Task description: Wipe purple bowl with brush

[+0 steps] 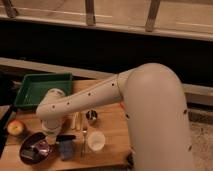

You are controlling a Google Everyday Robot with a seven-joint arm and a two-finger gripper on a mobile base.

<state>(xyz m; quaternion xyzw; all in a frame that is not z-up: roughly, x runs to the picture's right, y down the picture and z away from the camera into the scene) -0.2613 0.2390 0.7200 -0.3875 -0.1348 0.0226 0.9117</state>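
Observation:
The purple bowl (31, 145) sits at the front left of the wooden table, its inside dark with a few shiny spots. My gripper (49, 134) hangs from the white arm over the bowl's far right rim and is shut on the brush (66, 136). The brush's black handle sticks out to the right of the gripper, level with the table. Its bristle end points down into the bowl, where something greyish shows. The wrist hides the fingers themselves.
A blue sponge (65, 149) lies right of the bowl, beside a white cup (96, 140). A small metal cup (91, 116) stands behind them. An apple (15, 127) sits at the left edge and a green tray (42, 88) at the back left.

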